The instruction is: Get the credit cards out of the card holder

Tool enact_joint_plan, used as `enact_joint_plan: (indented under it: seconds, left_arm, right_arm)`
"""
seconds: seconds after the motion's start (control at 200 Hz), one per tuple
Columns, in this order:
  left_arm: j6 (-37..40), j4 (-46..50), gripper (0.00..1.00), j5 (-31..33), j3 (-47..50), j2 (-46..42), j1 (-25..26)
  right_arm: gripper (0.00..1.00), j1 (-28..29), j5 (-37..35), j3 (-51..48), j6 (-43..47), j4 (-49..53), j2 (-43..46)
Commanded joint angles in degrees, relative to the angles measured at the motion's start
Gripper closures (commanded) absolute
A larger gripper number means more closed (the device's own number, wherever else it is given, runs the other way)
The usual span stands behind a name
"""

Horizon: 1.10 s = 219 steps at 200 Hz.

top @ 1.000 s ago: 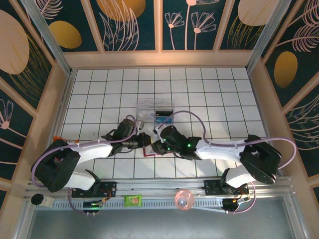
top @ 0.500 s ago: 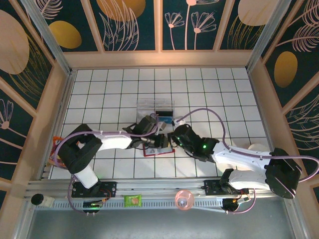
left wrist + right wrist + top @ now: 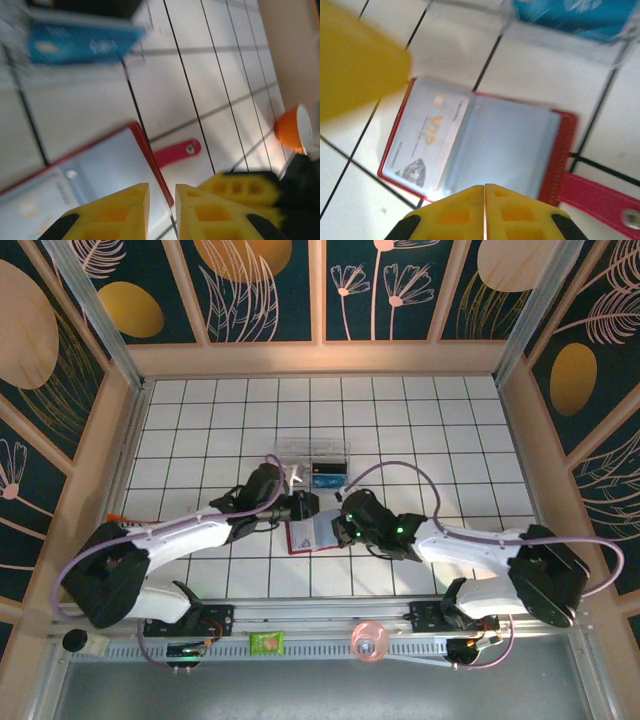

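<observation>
You are seeing the card holder (image 3: 480, 145) lying open on the tiled table (image 3: 420, 440), grey-blue sleeves up, VIP card (image 3: 427, 145) showing, red snap tab (image 3: 595, 197) sticking out. The right gripper (image 3: 484, 187) is sitting closed and empty at its edge; the left gripper (image 3: 162, 195) is hovering slightly parted.

**Clearance around the card holder**

Directions are taken from the open card holder (image 3: 312, 536), as seen from above. At 12 o'clock the clear box (image 3: 312, 453) stands near and blocks that approach. My left gripper (image 3: 303, 508) sits at 11 o'clock by the far-left corner, and its arm lies across 9 o'clock. My right gripper (image 3: 339, 530) occupies 3 o'clock, its arm trailing toward 4. The table (image 3: 200, 430) offers open tiles at 6 o'clock and beyond the box.
</observation>
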<state>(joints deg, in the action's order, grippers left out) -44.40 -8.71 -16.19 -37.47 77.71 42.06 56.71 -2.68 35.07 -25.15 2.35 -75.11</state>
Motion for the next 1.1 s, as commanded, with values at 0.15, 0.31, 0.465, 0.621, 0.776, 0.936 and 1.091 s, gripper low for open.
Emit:
enact_joint_plan:
  seconds: [0.15, 0.31, 0.465, 0.621, 0.776, 0.936, 1.091]
  left_arm:
    - [0.30, 3.60, 0.76, 3.81, 5.00, 0.46, -0.95]
    - [0.60, 4.31, 0.79, 5.01, 6.58, 0.82, -1.38]
    - [1.87, 4.41, 0.73, 5.67, 7.68, -0.95, -1.55]
    - [3.48, 5.22, 0.76, 6.45, 8.11, -1.07, -1.56]
    - [3.71, 4.59, 0.72, 6.73, 9.15, -0.64, -1.58]
    - [3.11, 3.76, 0.64, 7.00, 10.69, -1.71, -1.56]
    - [2.22, 1.97, 0.61, 5.74, 11.89, -1.47, -1.56]
  right_arm:
    - [0.93, -0.28, 7.90, 4.36, 1.89, -1.55, -9.83]
    - [0.97, -0.34, 3.80, 3.62, -1.48, 2.60, -12.80]
    - [0.97, -0.28, 2.51, 3.27, -3.77, 4.07, -12.39]
    - [0.91, -0.81, 4.17, 6.03, -1.90, 3.39, -8.30]
    - [0.78, -6.09, 21.26, 8.75, -3.25, -1.03, -11.07]
    - [0.70, -7.29, 27.80, 11.74, -4.01, -2.35, -16.14]
    - [0.64, -7.84, 28.54, 12.62, -4.82, -3.51, -18.59]
